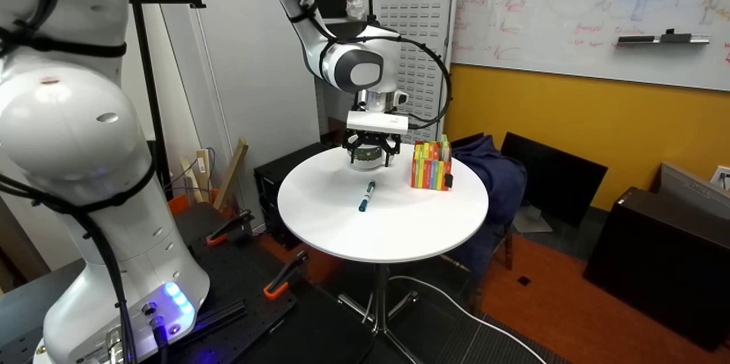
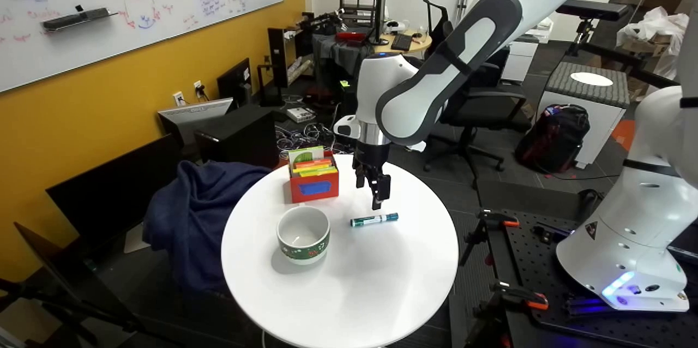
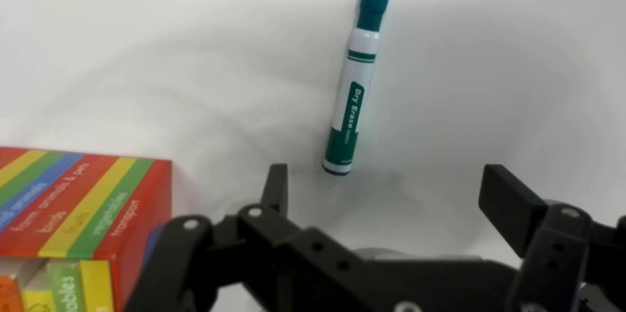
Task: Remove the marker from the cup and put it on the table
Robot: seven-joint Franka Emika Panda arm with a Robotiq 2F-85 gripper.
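Note:
The marker [image 1: 368, 195] is a white and green dry-erase pen with a dark teal cap. It lies on its side on the round white table [image 1: 319, 221]. It also shows in an exterior view [image 2: 374, 220] and in the wrist view [image 3: 354, 92]. The cup [image 2: 303, 239] is white with a green patterned band. It stands upright on the table, apart from the marker, and no pen shows inside it. In an exterior view the cup [image 1: 366, 165] is partly hidden behind my gripper. My gripper [image 3: 386, 177] is open and empty, pointing down above the table near the marker's uncapped end.
A red, orange and yellow striped box of small books [image 2: 314, 189] stands on the table near the cup and gripper; it also shows in the wrist view [image 3: 83, 204]. A dark blue cloth [image 2: 191, 222] hangs over a chair against the table's side.

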